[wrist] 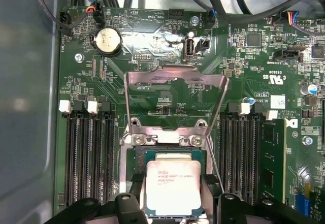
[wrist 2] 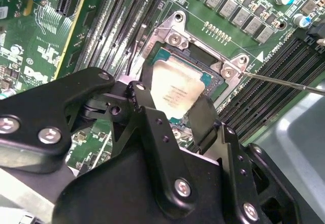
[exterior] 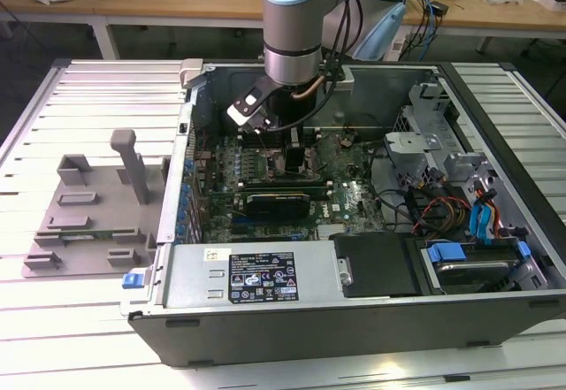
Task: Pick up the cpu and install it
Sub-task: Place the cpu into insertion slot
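gripper (exterior: 285, 132) upper-centre of exterior view, inside case (exterior: 371, 324) | jaws clamped on cpu (wrist: 173, 186) (both edges) | over socket (wrist: 133, 140), load plate (wrist: 175, 88) raised

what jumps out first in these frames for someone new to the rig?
The shiny silver-topped cpu at the motherboard socket, with the black gripper right at it in both wrist views. At the socket's edge, the metal load plate stands flipped open in the first wrist view. In the exterior view, the arm reaches down into the open computer case.
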`<state>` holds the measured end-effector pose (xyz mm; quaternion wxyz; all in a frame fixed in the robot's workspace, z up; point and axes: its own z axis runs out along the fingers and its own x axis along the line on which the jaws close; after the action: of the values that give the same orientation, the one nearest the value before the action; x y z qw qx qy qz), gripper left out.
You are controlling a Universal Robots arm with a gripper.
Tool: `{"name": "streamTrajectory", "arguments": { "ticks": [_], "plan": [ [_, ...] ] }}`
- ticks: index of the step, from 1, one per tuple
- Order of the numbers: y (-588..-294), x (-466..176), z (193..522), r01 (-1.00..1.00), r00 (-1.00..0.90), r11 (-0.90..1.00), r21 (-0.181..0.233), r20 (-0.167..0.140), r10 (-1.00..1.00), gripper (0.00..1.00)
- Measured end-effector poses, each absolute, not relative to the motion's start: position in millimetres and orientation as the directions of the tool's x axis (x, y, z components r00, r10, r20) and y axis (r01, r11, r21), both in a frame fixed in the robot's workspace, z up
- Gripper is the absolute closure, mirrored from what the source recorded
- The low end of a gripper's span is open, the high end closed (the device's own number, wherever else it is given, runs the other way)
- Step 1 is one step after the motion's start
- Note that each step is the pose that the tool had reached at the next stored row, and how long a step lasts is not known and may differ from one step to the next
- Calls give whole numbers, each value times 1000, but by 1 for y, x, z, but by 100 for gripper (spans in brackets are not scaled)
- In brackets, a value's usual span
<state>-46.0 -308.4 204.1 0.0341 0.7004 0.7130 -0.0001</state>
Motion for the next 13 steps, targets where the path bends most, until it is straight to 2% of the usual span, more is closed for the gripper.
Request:
{"name": "streamTrajectory", "arguments": {
  "ticks": [13],
  "plan": [
    [-309,-46,201,999,-17,19,46,-55,998,44]
  ]
}}
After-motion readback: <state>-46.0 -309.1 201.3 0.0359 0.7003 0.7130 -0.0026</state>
